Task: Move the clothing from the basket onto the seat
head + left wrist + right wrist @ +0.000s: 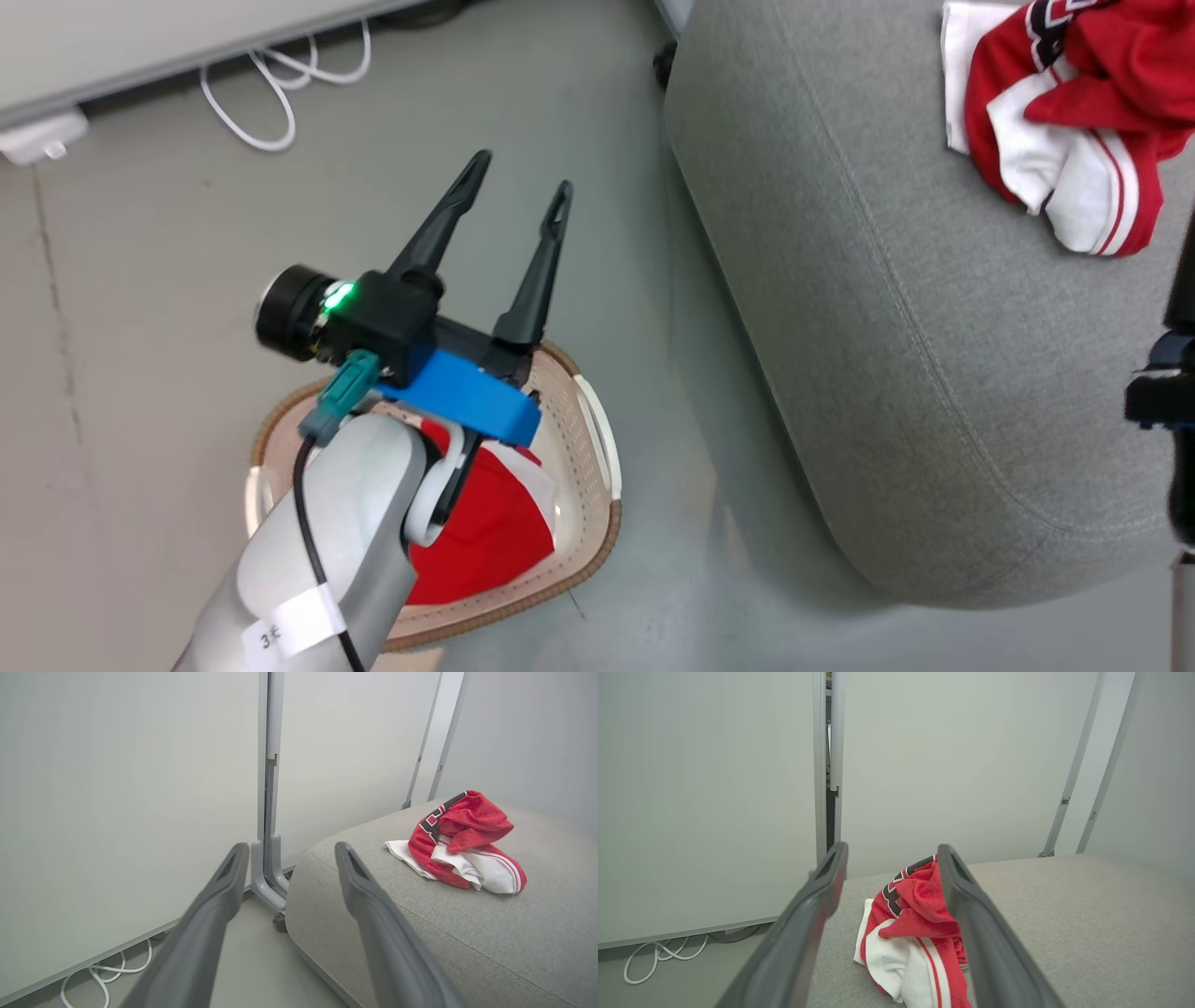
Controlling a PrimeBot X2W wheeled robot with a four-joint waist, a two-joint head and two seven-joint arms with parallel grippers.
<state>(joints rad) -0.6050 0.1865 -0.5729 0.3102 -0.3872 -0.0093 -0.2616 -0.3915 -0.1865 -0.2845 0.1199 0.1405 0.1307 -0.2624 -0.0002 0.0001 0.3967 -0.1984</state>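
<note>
In the lower left of the head view, the left pincer point(522, 177) hangs over the small cream-white perforated plastic basket with a brown woven-look rim point(602, 448). Its two dark fingers are spread apart and hold nothing. A bright-red fabric garment with a white panel point(485, 532) lies inside the basket, partly hidden by the pale forearm. At the upper right, a second, crumpled red-and-white garment point(1074, 103) rests on the large grey upholstered seat cushion point(887, 327). In the right wrist view the right pincer point(893, 848) is likewise apart and empty. A white cable point(267, 147) loops on the floor at the upper left.
</note>
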